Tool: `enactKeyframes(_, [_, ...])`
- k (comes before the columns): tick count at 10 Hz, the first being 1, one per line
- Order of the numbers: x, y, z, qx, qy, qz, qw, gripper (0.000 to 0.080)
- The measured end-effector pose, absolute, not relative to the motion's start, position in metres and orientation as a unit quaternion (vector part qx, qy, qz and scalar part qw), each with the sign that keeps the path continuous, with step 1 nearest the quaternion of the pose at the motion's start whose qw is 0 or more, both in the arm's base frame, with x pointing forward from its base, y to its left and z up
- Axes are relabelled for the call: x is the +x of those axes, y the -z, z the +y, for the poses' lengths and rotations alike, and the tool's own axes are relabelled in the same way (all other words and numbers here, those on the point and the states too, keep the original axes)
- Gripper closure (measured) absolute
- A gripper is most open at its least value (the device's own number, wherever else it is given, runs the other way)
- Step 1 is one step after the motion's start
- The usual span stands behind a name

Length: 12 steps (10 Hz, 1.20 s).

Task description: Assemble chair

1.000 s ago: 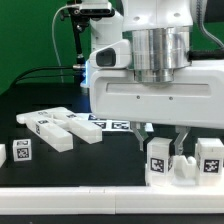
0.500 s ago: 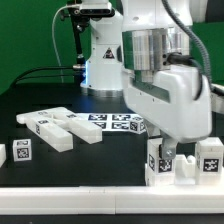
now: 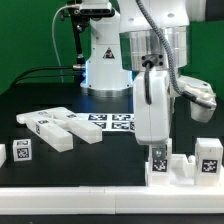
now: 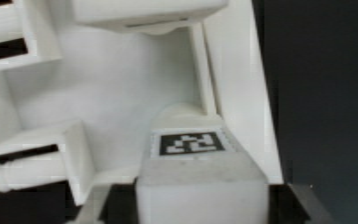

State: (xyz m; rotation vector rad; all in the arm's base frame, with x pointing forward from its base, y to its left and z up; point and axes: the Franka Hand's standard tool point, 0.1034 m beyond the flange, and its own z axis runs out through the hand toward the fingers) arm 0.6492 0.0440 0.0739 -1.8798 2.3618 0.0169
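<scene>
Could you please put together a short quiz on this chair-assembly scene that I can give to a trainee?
1. True or false: the gripper is down at the tagged white assembly at the exterior view's right.
2. Where does the marker board lie? A) flat on the black table, next to the loose long pieces; B) on top of the assembly; C) between the gripper's fingers.
3. Fill in: the small tagged block sits near the exterior view's ____ edge.
Key: 1 true; 2 A; 3 left.
</scene>
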Motion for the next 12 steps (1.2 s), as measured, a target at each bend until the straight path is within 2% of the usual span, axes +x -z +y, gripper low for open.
enactKeyframes(1, [0.649, -0.076, 0.045, -0.629, -0.005, 0.775, 0.062, 0.0451])
enactKeyframes(2, [0.651, -0.085, 0.047, -0.648, -0.005, 0.758, 0.066, 0.0269])
enactKeyframes(3, [0.65, -0.096, 0.048, -0.674, -0.007, 0.736, 0.07, 0.0188])
enactKeyframes(5, [0.645, -0.11, 0.051, -0.704, -0.002, 0.706, 0.077, 0.0157])
enactKeyframes(9, [0.644, -0.105, 0.051, -0.704, -0.004, 0.707, 0.075, 0.0151])
enactKeyframes(12, [0.634, -0.103, 0.062, -0.824, 0.011, 0.561, 0.079, 0.0151])
